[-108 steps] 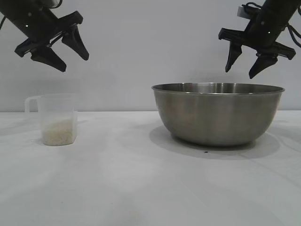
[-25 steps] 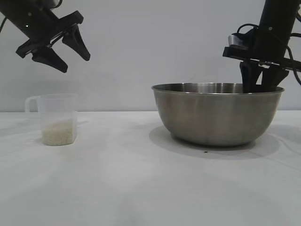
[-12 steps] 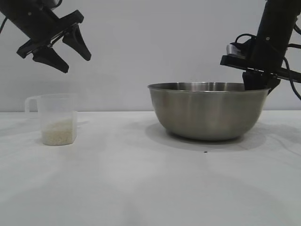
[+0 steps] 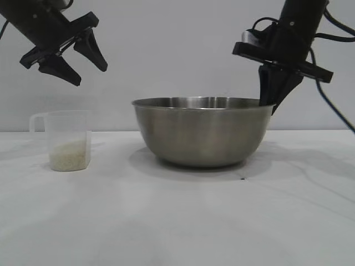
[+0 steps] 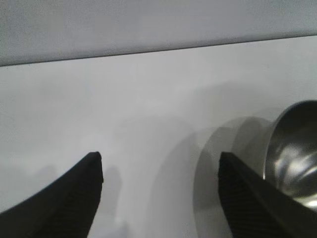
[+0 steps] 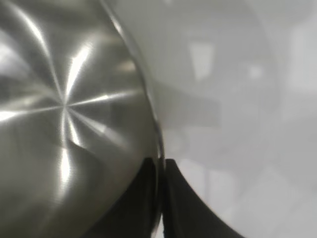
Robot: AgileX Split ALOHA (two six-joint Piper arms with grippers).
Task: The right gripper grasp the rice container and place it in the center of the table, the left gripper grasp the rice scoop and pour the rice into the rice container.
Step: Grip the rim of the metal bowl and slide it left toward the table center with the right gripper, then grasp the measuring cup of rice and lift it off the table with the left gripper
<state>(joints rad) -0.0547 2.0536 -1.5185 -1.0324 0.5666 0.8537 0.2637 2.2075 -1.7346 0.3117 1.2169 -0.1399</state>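
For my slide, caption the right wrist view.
Right gripper pinching the rim of the steel rice container, one finger inside, one outside, above the white table.

- Wall (image 4: 177, 50): plain pale grey, no marks we can see; fills the bkgd in ext. view.
- Same wall (image 5: 148, 22) shows as a grey band in L wrist view, meeting the tabletop (image 4: 166, 221) at a straight dark line.
- Speck (image 4: 242, 178): tiny, dark, lying on the tabletop, right of ctr; we can't tell what it is.
- Light patch (image 6: 200, 59): pale, roughly rectangular, on the white surface in R wrist view.
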